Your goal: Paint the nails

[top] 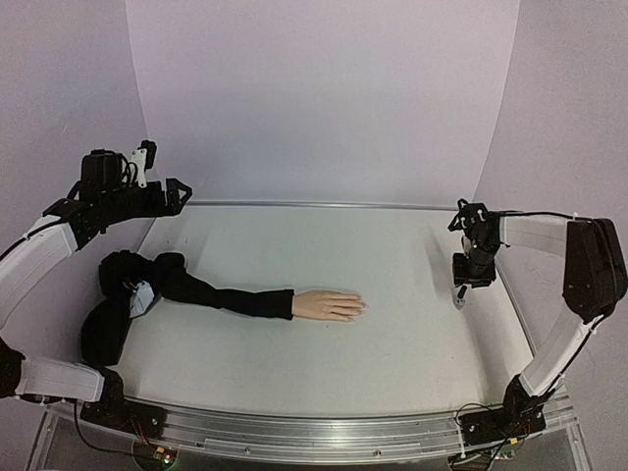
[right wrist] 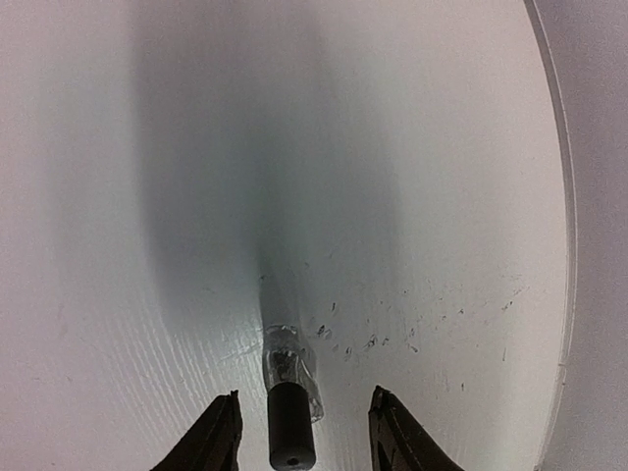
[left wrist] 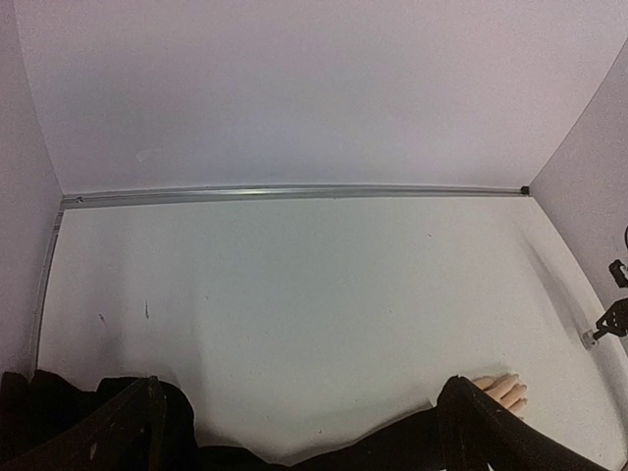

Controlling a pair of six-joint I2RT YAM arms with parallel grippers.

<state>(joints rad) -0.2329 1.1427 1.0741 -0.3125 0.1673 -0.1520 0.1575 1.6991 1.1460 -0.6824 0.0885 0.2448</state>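
Observation:
The pale mannequin hand lies palm down mid-table, fingers pointing right, on a long black sleeve. Its nails are too small to make out. My right gripper hangs over the small polish bottle near the right edge. In the right wrist view the dark-capped bottle stands between the fingers, with a gap on each side. My left gripper is raised at the far left, open and empty. The left wrist view shows the hand behind its right finger.
The sleeve bunches into a black heap by the left arm's base. A metal rail runs along the back of the white table, and pale walls close in on three sides. Small dark specks mark the surface beside the bottle.

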